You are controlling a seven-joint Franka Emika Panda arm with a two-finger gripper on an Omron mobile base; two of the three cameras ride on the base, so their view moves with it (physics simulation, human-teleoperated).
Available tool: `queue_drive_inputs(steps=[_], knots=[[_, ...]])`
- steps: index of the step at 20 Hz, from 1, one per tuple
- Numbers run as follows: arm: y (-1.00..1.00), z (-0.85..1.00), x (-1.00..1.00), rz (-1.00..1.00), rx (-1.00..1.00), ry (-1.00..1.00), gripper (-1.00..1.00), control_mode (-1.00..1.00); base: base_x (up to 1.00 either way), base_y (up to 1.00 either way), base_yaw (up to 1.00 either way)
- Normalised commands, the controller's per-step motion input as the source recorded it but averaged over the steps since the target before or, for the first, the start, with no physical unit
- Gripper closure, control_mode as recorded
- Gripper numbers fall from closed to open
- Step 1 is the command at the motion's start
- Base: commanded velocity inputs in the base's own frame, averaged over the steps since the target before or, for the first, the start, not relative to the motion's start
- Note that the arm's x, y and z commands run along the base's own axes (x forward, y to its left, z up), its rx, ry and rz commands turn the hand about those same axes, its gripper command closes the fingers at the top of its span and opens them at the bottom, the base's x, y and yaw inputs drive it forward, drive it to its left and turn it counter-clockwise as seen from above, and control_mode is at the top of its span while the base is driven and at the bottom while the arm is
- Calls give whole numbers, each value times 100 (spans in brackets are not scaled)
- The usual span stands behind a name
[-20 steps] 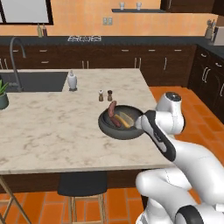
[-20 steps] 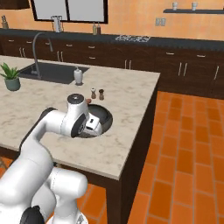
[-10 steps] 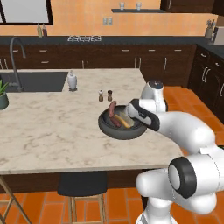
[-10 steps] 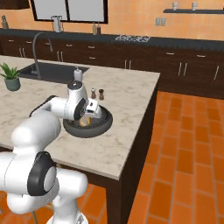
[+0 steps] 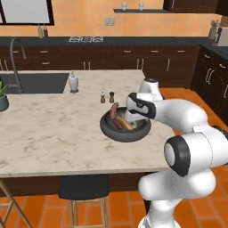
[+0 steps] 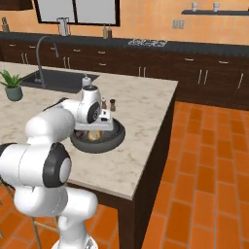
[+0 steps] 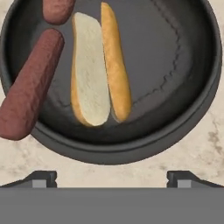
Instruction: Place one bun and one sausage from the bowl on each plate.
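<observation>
The wide dark bowl (image 7: 109, 153) sits on the marble island, also seen from the base cameras (image 5: 120, 136) (image 6: 104, 146). In it lies a split bun (image 7: 89, 74), pale inside and golden outside. A brown sausage (image 7: 30, 87) leans over the rim beside it, and a second sausage (image 7: 57, 9) lies further back. My gripper (image 7: 112, 178) hangs open just above the bowl's near rim, with both dark fingertips (image 7: 41, 177) spread wide and nothing between them. From the left base view the hand (image 5: 139, 106) hovers over the bowl's right side. The plates are out of view.
Two small shakers (image 5: 107, 96) stand just behind the bowl. A white bottle (image 5: 73, 82) is beside the sink (image 5: 31, 82), with a faucet and a potted plant (image 5: 2, 95) at the far left. The island's edge drops off right of the bowl. A stool (image 5: 84, 187) stands below.
The arm has swung up and forward, bringing the hand from beside the bowl to above it. The gripper has stayed open. The bowl and its food have not moved.
</observation>
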Motion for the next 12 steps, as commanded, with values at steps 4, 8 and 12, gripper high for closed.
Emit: queue_drive_inputs(steps=[4, 8, 12], knots=[[29, -8, 53, 0, 0, 1, -100, -100, 0, 0, 0], [20, -14, 59, 0, 0, 4, -100, -100, 0, 0, 0], [-1, -33, 5, 0, 0, 8, -100, -100, 0, 0, 0]])
